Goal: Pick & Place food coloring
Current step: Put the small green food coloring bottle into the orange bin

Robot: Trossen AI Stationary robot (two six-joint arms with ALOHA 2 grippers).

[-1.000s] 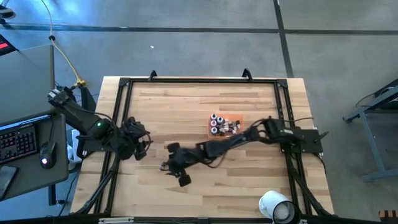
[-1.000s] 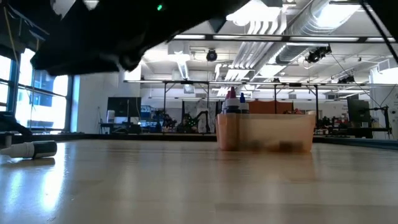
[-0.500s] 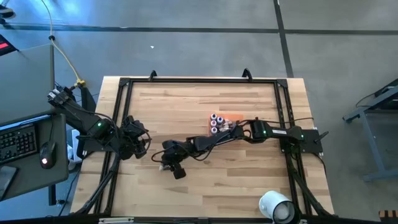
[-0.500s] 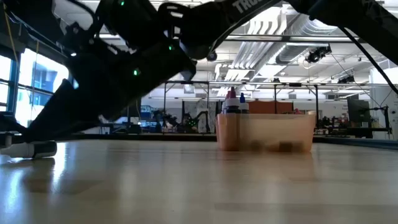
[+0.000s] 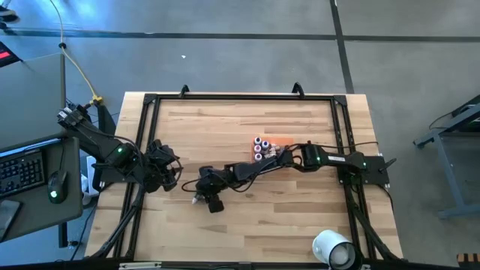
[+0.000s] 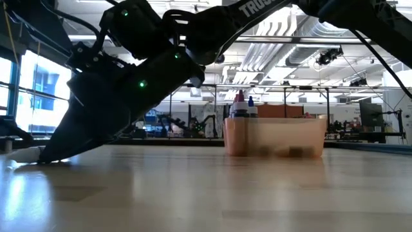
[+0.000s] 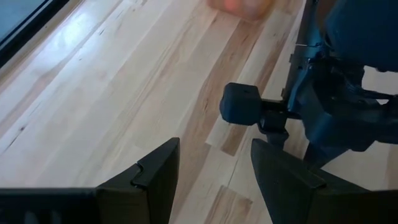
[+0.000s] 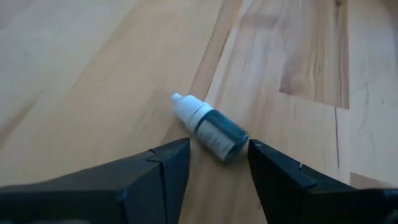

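My right gripper (image 8: 214, 171) hovers with fingers spread on either side of a dark food coloring bottle (image 8: 211, 129) lying on its side, not gripping it, well left of the orange tray (image 5: 271, 148). My left gripper (image 7: 214, 171) waits, released, farther left.

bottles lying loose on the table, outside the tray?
1. A dark bottle with a white cap lies on its side on the wood, just ahead of the open right gripper. Others may be hidden under the arms.
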